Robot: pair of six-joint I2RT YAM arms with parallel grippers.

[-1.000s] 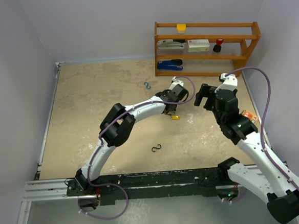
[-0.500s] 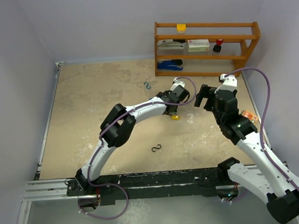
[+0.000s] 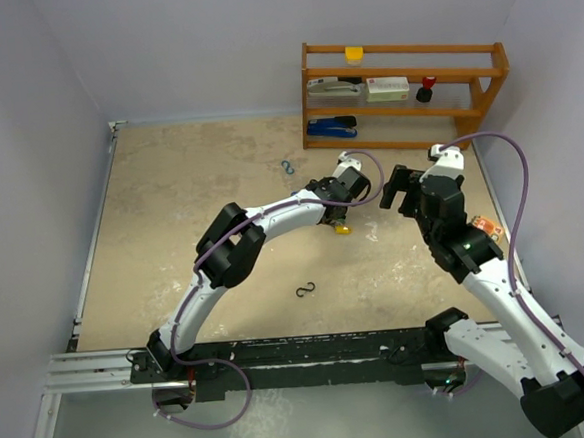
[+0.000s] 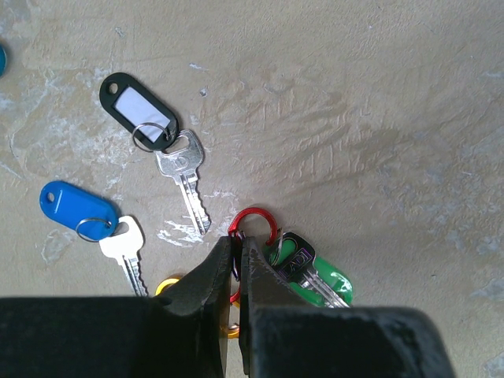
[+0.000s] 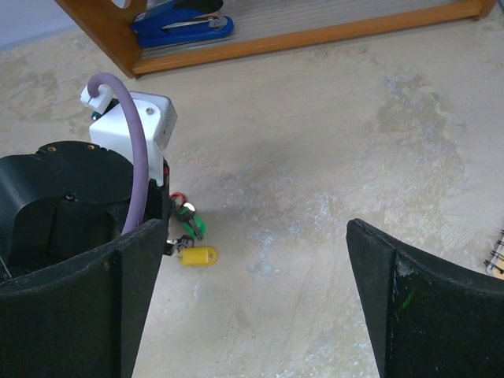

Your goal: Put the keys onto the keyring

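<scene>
Jaws of the left gripper [image 4: 236, 242] pinch the red keyring [image 4: 252, 211]; jaws of the right gripper [image 5: 250, 307] are spread wide, holding nothing.
On the table [image 4: 378, 118], the green-tagged key [image 4: 315, 272] touches the ring beside the left gripper's fingers [image 4: 206, 276], and a yellow tag [image 4: 168, 284] peeks out half hidden on their other side. The black-tagged key [image 4: 138, 106] and blue-tagged key [image 4: 75, 206] lie near each other, apart from the ring.
</scene>
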